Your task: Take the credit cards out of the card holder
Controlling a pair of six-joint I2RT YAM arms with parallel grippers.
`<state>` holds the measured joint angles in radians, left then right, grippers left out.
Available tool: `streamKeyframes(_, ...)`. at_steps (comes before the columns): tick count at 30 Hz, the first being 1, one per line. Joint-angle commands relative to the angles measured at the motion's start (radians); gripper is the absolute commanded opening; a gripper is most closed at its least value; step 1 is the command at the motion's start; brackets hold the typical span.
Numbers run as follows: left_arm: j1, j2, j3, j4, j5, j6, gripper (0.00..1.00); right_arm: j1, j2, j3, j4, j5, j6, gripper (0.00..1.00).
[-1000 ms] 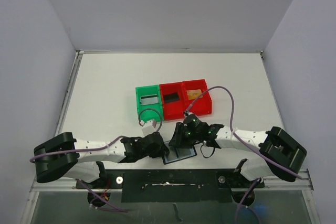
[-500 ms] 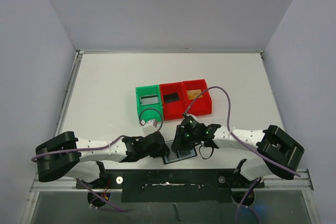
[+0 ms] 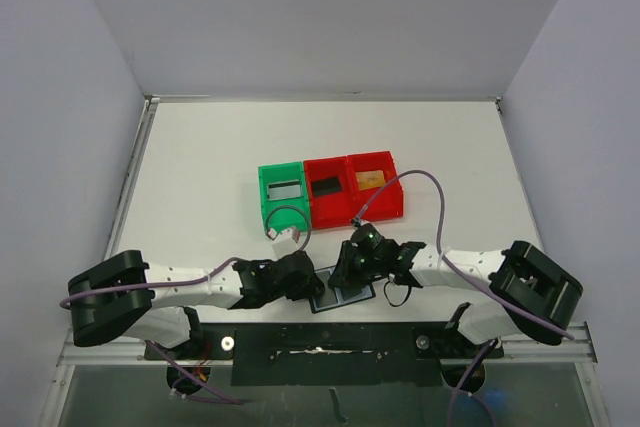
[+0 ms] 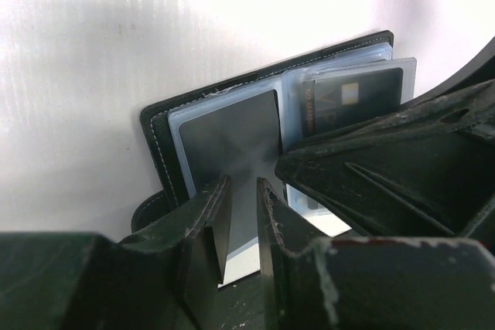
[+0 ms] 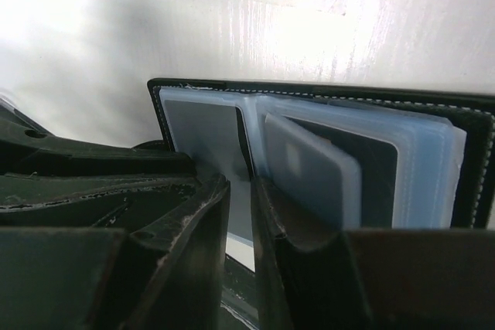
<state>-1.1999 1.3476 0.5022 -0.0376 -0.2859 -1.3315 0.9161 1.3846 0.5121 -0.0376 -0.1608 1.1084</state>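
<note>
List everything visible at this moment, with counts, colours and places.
table: one, white, under everything.
green bin: one, left end of the mid-table row.
red bins: two, beside it.
credit cards: four seen; greyish, black and tan-gold, one per bin; a dark one in a holder pocket.
card holder: one, black, blue-grey pockets, open at the near edge.
cables: purple, one per arm.
left pincer: black, narrow across a pocket leaf.
right pincer: black, narrow at the holder's fold.

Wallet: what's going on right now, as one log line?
wallet: open | left hand: pinching a wallet pocket | right hand: fingers nearly together at a pocket edge | dark card: in pocket, not out yet
</note>
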Motion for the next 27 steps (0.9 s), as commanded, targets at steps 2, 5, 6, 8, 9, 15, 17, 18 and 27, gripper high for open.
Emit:
streamKeyframes(2, -0.003, -0.058, 0.013, -0.13, -0.034, 0.009, 0.25, -0.002, -0.065, 0.048, -0.096, 0.06, -0.034, 0.23)
streamKeyframes(5, -0.001, -0.092, 0.011, -0.132, -0.035, 0.019, 0.29, -0.001, -0.087, 0.085, -0.155, 0.084, -0.057, 0.25)
streamKeyframes(6, -0.001, -0.1, 0.012, -0.132, -0.034, 0.023, 0.29, 0.0, -0.091, 0.097, -0.172, 0.088, -0.065, 0.25)
streamKeyframes(8, -0.001, -0.106, 0.016, -0.126, -0.032, 0.035, 0.3, 0.002, -0.09, 0.118, -0.199, 0.094, -0.073, 0.25)
streamKeyframes(9, -0.001, -0.103, 0.016, -0.121, -0.031, 0.037, 0.3, 0.003, -0.086, 0.125, -0.207, 0.093, -0.078, 0.26)
streamKeyframes(15, 0.0, -0.051, 0.012, -0.044, 0.001, 0.055, 0.26, 0.021, -0.027, 0.161, -0.276, 0.124, -0.083, 0.26)
streamKeyframes(17, -0.002, -0.029, 0.016, -0.049, 0.004, 0.054, 0.22, 0.028, -0.01, 0.169, -0.304, 0.141, -0.078, 0.26)
streamKeyframes(18, -0.002, -0.017, 0.019, -0.058, 0.003, 0.052, 0.19, 0.035, -0.006, 0.172, -0.322, 0.153, -0.075, 0.26)
streamKeyframes(27, -0.003, 0.082, 0.023, -0.073, 0.007, 0.052, 0.06, 0.04, -0.001, 0.144, -0.298, 0.144, -0.056, 0.27)
